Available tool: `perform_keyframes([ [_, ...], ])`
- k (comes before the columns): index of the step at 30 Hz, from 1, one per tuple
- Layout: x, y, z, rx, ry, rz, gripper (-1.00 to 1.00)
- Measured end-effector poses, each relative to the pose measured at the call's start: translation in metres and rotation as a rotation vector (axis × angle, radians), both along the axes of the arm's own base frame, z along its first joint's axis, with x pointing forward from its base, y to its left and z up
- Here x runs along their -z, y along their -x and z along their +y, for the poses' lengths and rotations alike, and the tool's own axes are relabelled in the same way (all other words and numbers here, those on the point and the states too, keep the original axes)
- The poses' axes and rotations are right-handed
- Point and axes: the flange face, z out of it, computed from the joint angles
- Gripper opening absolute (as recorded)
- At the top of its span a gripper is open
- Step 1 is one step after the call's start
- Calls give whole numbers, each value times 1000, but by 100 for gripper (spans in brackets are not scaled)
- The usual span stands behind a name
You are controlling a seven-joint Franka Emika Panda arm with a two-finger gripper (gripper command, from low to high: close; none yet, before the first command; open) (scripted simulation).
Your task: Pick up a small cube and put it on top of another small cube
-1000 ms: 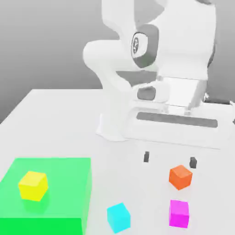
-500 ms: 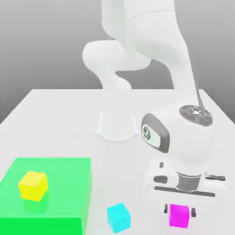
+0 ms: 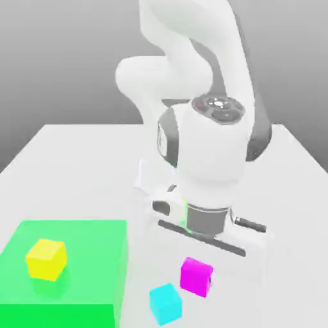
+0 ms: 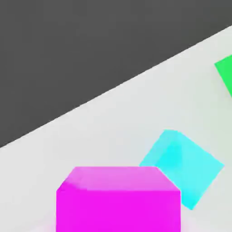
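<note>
- The gripper (image 3: 197, 282) has closed: a second ago it stands spread above the counter (image 3: 83, 173), and now it is pinching the magenta cube (image 3: 194, 274) between its fingers.
- The magenta cube has left its spot toward the exterior view's right and now hangs near the cyan cube (image 3: 165, 303), turned a little with the hand.
- The arm (image 3: 211, 150) has swung across with it, toward the exterior view's left.
- The cyan cube sits where it was, and so does the yellow cube (image 3: 46, 259) on the green block (image 3: 96, 256).
- For the task, I'd say the picking-up is done and the carry is under way, with the stacking still to come.
- The cyan cube looks to me the likely base, though the yellow one can't be ruled out.
- If it is cyan, the magenta cube must come over it, high enough to pass its top edge, and line up before lowering; cutting in low could knock the base askew.
</note>
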Motion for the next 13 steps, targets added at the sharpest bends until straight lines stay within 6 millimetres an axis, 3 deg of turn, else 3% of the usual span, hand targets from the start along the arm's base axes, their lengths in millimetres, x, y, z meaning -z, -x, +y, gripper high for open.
perform_keyframes([
  [3,-35,11,-104,302,-7,-7,-100],
  [5,-66,33,-177,535,-25,-19,-100],
  [7,-60,64,-242,720,-35,-27,-100],
  [8,-48,65,-244,731,-36,-27,-100],
  [9,-34,46,-208,650,-38,-26,-100],
  [10,-26,40,-196,626,-39,-26,100],
  [13,-26,40,-196,626,-39,-26,100],
])
